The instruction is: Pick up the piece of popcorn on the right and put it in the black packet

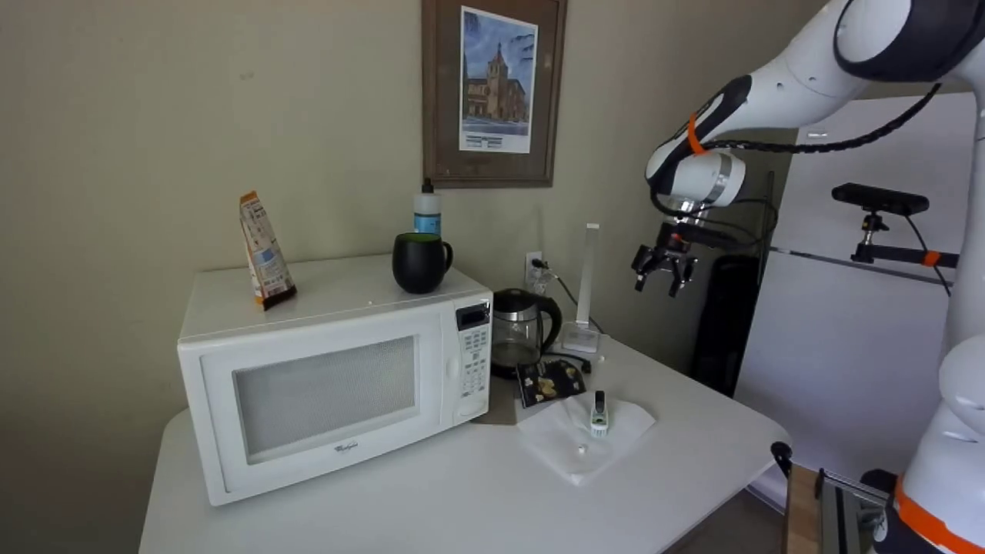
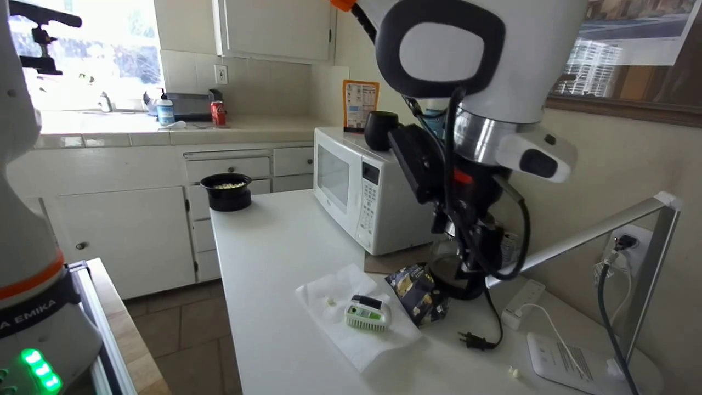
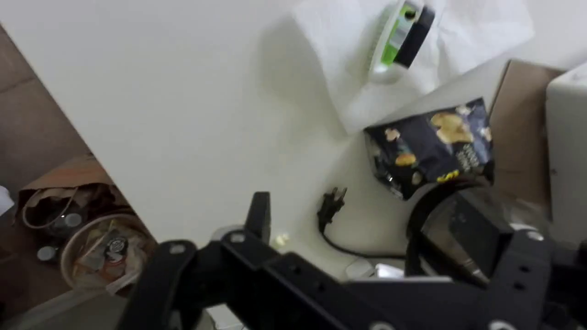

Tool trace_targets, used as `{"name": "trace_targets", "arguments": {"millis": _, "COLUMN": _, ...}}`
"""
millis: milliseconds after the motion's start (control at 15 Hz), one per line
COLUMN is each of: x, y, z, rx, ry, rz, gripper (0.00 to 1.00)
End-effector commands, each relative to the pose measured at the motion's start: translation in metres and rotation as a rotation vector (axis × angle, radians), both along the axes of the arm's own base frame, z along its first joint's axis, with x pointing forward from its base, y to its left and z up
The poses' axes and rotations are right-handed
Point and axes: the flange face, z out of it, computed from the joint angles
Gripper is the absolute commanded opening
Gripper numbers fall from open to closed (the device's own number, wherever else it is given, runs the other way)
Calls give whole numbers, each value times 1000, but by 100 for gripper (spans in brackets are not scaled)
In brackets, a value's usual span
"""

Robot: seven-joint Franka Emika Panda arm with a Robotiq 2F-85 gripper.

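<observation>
A small pale popcorn piece lies on the white table near the lamp base; it shows in an exterior view (image 2: 514, 372) and beside my finger in the wrist view (image 3: 281, 239). Another popcorn piece (image 1: 582, 448) lies on a white paper towel (image 1: 555, 454), also in an exterior view (image 2: 330, 301). The black packet (image 1: 549, 382) with popcorn pictures lies flat between towel and kettle, also in an exterior view (image 2: 419, 293) and the wrist view (image 3: 433, 142). My gripper (image 1: 658, 285) is open and empty, high above the table; its fingers spread wide in the wrist view (image 3: 369, 211).
A brush (image 2: 367, 315) stands on the towel. A glass kettle (image 1: 515, 338) and a loose black plug (image 2: 476, 341) are beside the packet. A white lamp (image 1: 587, 285) rises behind. The microwave (image 1: 323, 400) bears a mug (image 1: 419, 263). A black pot (image 2: 227, 200) holds popcorn.
</observation>
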Motion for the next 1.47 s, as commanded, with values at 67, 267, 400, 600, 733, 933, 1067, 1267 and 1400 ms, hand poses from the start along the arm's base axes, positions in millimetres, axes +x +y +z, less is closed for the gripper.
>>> {"name": "trace_targets", "arguments": {"millis": 67, "x": 29, "y": -53, "z": -30, "rx": -69, "ry": -66, "rz": -243, "gripper": 100}}
{"name": "trace_targets", "arguments": {"millis": 267, "x": 23, "y": -50, "z": -27, "rx": -87, "ry": -49, "rz": -212, "gripper": 100}}
{"name": "trace_targets", "arguments": {"millis": 400, "x": 24, "y": -49, "z": -28, "rx": -84, "ry": -49, "rz": -209, "gripper": 100}}
{"name": "trace_targets", "arguments": {"millis": 600, "x": 25, "y": -48, "z": -22, "rx": -87, "ry": -59, "rz": -206, "gripper": 100}}
{"name": "trace_targets", "arguments": {"millis": 733, "x": 34, "y": -50, "z": -25, "rx": -55, "ry": -60, "rz": -288, "gripper": 100}}
{"name": "trace_targets", "arguments": {"millis": 933, "x": 66, "y": -62, "z": -53, "rx": -77, "ry": -44, "rz": -468, "gripper": 100}}
{"name": "trace_targets", "arguments": {"millis": 1067, "x": 85, "y": -67, "z": -74, "rx": -93, "ry": -16, "rz": -558, "gripper": 100}}
{"name": "trace_targets", "arguments": {"millis": 1267, "x": 103, "y": -82, "z": -109, "rx": -90, "ry": 34, "rz": -657, "gripper": 100}}
{"name": "trace_targets", "arguments": {"millis": 1400, "x": 109, "y": -95, "z": -129, "rx": -72, "ry": 63, "rz": -707, "gripper": 100}}
